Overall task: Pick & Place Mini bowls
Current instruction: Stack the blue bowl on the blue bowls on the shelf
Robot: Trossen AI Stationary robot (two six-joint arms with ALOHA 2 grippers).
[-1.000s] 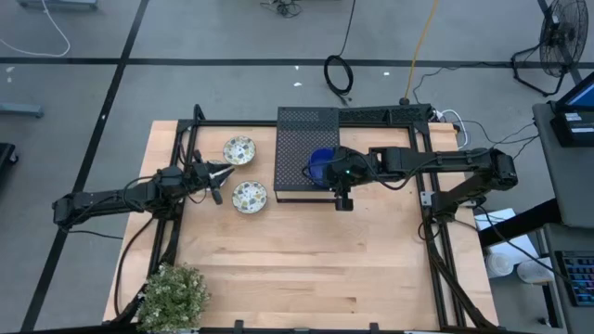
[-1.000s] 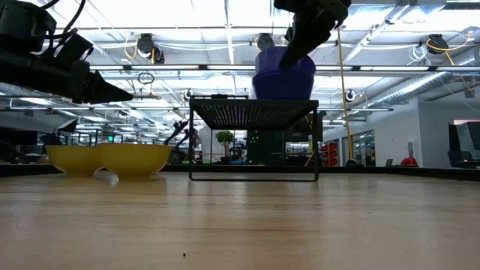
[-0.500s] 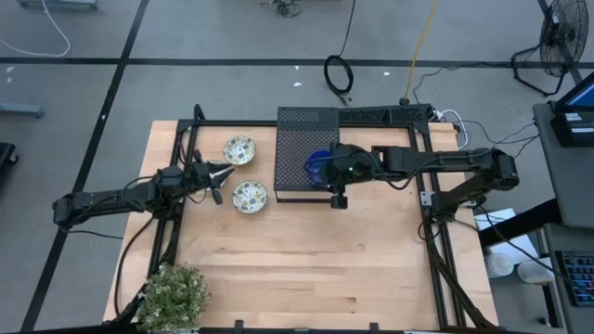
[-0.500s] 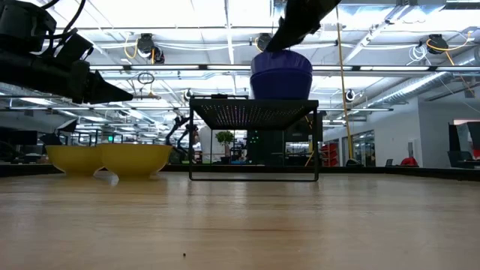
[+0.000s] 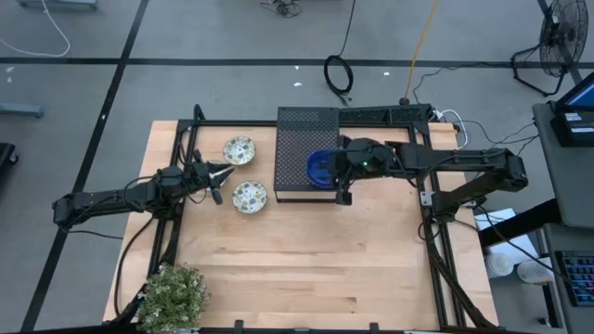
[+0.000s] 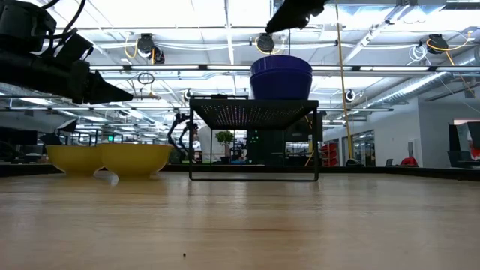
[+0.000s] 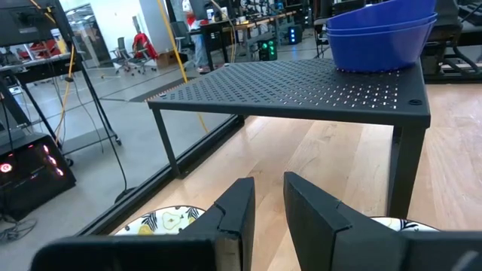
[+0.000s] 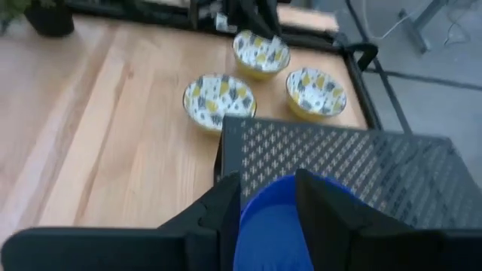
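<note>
The high view looks straight down on the whole desk (image 5: 306,269). The low view sits at desk height, facing the room behind. Each wrist view looks past its own fingers; all four share the black perforated box (image 5: 299,158).

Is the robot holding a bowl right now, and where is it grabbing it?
No. The right gripper is open above the blue bowls, which sit stacked on the black box. The left gripper is open and empty beside the patterned bowls.
</note>
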